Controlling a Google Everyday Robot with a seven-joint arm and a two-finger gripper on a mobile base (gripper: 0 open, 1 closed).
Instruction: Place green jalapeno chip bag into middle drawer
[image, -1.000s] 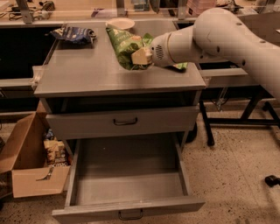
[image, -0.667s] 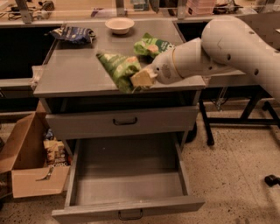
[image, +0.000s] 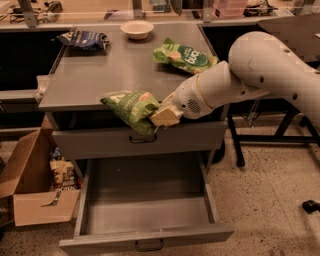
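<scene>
My hand (image: 161, 116) is clenched on the right end of the bag (image: 131, 109). The bag hangs in the air at the front edge of the worktop (image: 115, 75), roughly level, with its free end pointing left. From here it overlaps the closed upper front (image: 100, 142), and I cannot tell whether the 2 are touching. The drawer (image: 145, 200) stands pulled out below, and I see nothing lying in its tray.

I judge the step in hand to be the carry down into that tray. I would first draw the bag outward, away from the cabinet, so it clears the upper front and its handle before any descent. Dropping straight down risks snagging the crinkled film there.

I would keep the grip firm. The bag is held by 1 end only, so I expect the free end to sag and swing if I move fast.

Then I would lower slowly, keep the bag between the 2 side walls, and aim for the middle of the tray rather than its front lip. I would let go only once the low end is at or just above the tray floor, so the bag settles flat and does not bounce out.

The bright bag (image: 186, 55) lies on the worktop close behind my arm, so I would keep the forearm from sweeping back into it.
</scene>
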